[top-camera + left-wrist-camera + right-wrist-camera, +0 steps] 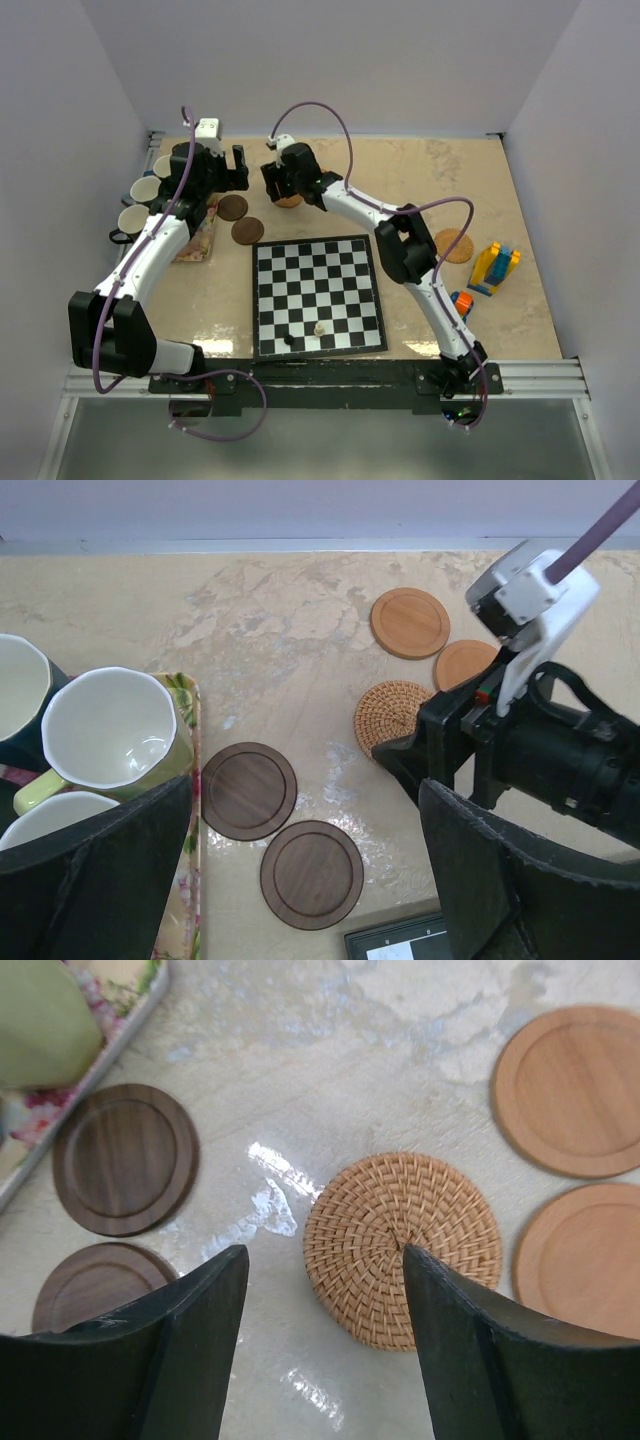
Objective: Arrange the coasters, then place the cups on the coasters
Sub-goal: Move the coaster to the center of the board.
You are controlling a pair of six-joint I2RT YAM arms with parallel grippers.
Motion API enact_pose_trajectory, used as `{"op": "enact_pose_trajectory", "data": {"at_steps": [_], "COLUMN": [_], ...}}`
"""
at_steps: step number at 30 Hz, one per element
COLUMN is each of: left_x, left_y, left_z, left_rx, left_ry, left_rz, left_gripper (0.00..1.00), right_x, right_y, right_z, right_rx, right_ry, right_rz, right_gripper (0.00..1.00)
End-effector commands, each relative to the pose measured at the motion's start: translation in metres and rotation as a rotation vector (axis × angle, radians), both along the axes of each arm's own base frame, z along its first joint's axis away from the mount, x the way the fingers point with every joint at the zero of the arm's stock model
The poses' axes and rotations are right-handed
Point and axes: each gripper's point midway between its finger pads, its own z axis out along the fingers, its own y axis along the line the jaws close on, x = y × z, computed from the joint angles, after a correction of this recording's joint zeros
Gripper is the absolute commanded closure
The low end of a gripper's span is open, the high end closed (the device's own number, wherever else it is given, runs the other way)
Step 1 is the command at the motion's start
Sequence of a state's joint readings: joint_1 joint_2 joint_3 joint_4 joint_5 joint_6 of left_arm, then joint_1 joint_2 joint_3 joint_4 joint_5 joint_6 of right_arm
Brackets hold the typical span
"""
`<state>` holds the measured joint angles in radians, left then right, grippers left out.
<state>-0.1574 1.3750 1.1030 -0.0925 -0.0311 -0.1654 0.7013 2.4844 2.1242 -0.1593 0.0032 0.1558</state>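
Two dark brown coasters (249,790) (312,873) lie side by side beside the floral mat. A woven coaster (400,1245) lies flat on the table, with two smooth tan coasters (570,1090) (585,1260) just past it. My right gripper (324,1255) hovers open over the woven coaster's left edge and holds nothing. My left gripper (305,790) is wide open above the dark coasters, empty. A pale green cup (110,730), a dark blue cup (15,695) and a third cup (50,815) stand on the mat at the left. Another woven coaster (453,245) lies far right.
A floral mat (195,243) lies under the cups at the left. A chessboard (318,295) with two pieces fills the near middle. Coloured toy blocks (495,268) sit at the right. My right arm's wrist (540,730) is close beside my left gripper.
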Motion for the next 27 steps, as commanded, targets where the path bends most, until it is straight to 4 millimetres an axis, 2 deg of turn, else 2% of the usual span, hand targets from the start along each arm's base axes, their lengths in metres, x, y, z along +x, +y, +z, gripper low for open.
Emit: {"op": "enact_pose_trajectory", "data": {"at_steps": [1,6,13,27], "left_x": [0.005,0.005,0.005,0.005], "left_y": [-0.001,-0.001,-0.003,-0.005], "left_z": [0.014,0.012,0.011,0.012], "left_rx": [-0.012,-0.013,-0.021,-0.031], "left_ry": [-0.044,-0.039,-0.037,-0.038], "left_rz": [0.005,0.003,-0.005,-0.014], "left_gripper": [0.0,0.0,0.0,0.0], "right_x": [0.0,-0.01,-0.016,-0.041], "right_y": [0.001,-0.014,-0.032,-0.017], "right_z": [0.076,0.056,0.034,-0.018], "right_rx": [0.051,-0.04,-0.186,-0.245], "right_ry": [-0.135,-0.122,-0.126,-0.02], "right_rz": [0.049,0.029,-0.071,-0.069], "right_gripper": [0.32,0.31,0.4,0.55]}}
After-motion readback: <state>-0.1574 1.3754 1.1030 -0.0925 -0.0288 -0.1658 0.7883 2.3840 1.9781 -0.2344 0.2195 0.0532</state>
